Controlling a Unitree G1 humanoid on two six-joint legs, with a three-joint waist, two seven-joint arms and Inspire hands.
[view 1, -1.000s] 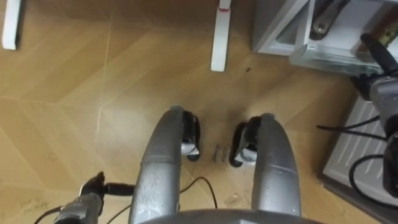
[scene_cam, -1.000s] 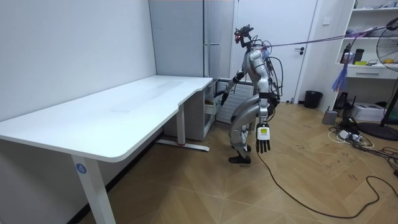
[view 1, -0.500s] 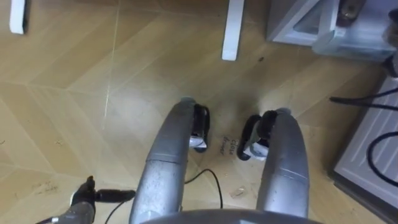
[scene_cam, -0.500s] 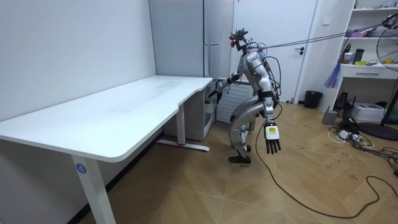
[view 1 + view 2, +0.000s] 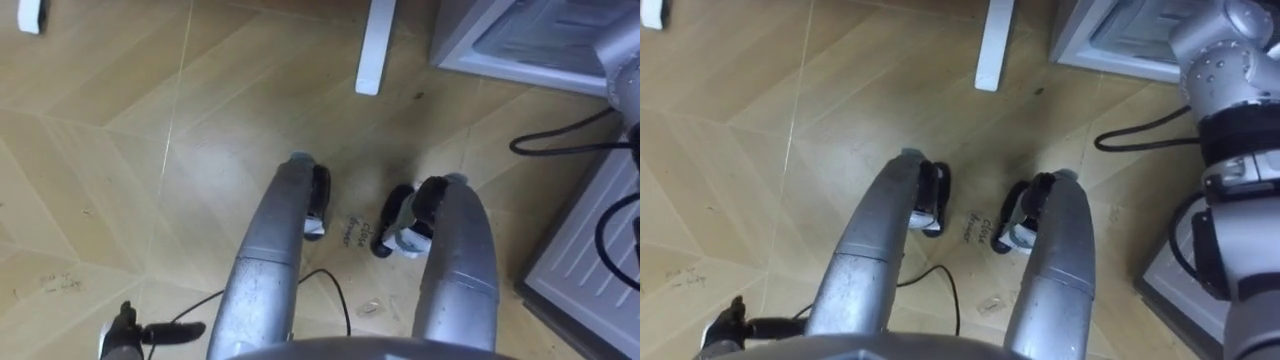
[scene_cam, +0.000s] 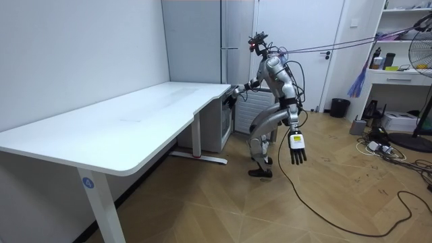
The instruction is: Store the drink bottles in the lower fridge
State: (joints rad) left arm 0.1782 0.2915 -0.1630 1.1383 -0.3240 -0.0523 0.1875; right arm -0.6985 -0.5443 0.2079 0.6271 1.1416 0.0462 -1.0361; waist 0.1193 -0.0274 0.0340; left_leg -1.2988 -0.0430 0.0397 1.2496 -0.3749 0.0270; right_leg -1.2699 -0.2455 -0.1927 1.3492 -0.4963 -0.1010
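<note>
Light brown wooden parquet floor is lying under the robot, which is standing at the far end of the long white desk. It is just beside the low pale grey box-shaped unit, which I am taking for the lower fridge, and the tall grey cabinet is standing behind against the far wall. The robot is bending its knees a little, and its head camera is looking straight down at the floor and at the flat white foot of the desk. The left hand is hanging low at its side, well apart from the fridge, with fingers straight and relaxed and nothing in them. The right hand is hovering out in front at the desk's far corner, at the front of the low unit. I cannot tell whether its fingers are loose or closed on something. The drinks are out of sight in the closed drawer. A white ribbed panel is standing on the right, near the robot's right side. In my judgement the robot has just pushed the fridge drawer shut, with the drinks already in it. The next move is probably asking for no deeper bend, as the drawer is already shut.
</note>
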